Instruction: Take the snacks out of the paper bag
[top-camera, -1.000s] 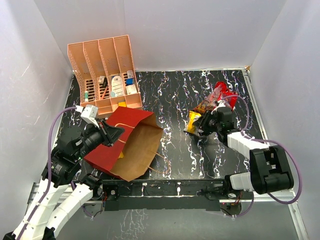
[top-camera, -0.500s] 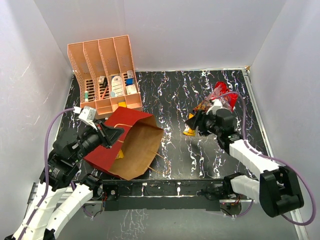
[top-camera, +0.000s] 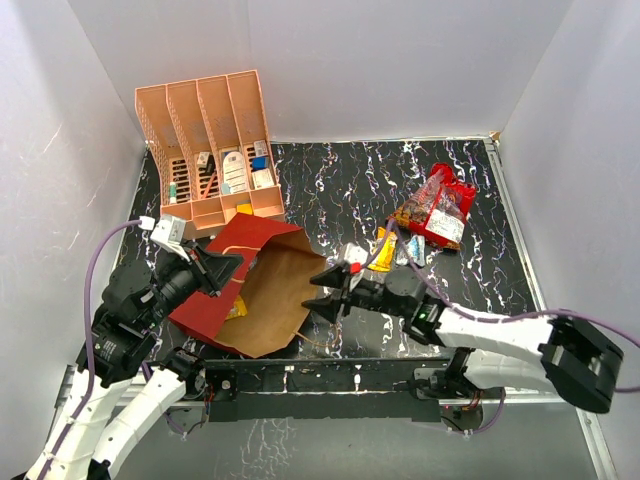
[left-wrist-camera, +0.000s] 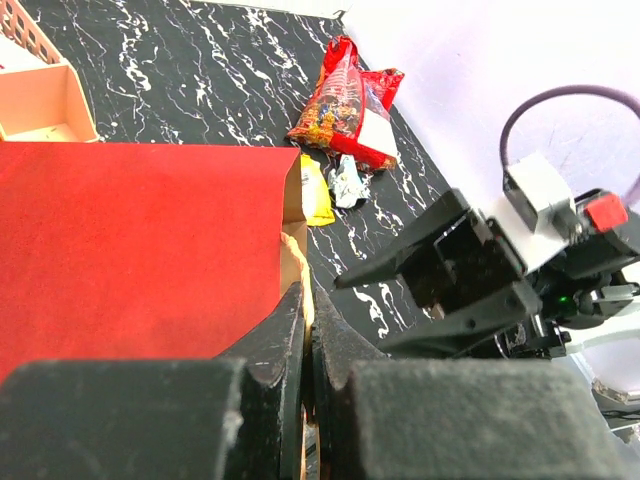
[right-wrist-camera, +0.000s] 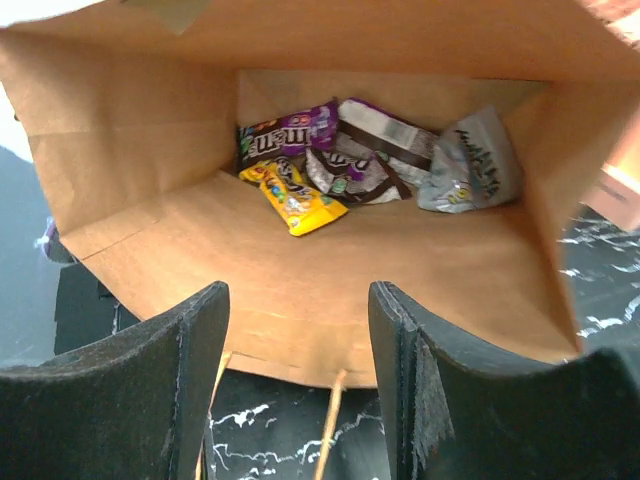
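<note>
Left fingers (left-wrist-camera: 298, 325) pressed together on the paper bag (top-camera: 272, 295) handle, mouth held open. Right fingers (right-wrist-camera: 195, 370) were at the snack pile (top-camera: 437, 208) on the table (top-camera: 340, 185) a second ago and are now spread, empty, at the mouth. Purple, yellow, silver packets (right-wrist-camera: 345, 165) inside: next retrieval likely starting.

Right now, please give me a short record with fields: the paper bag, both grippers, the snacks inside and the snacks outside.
paper bag: lying on its side, mouth facing the right gripper
left gripper: shut on the bag's handle
right gripper: open, empty, at the bag's mouth
inside bag: yellow packet, purple packet, silver packet, at least
outside bag: red sweets bag, a few small packets
</note>
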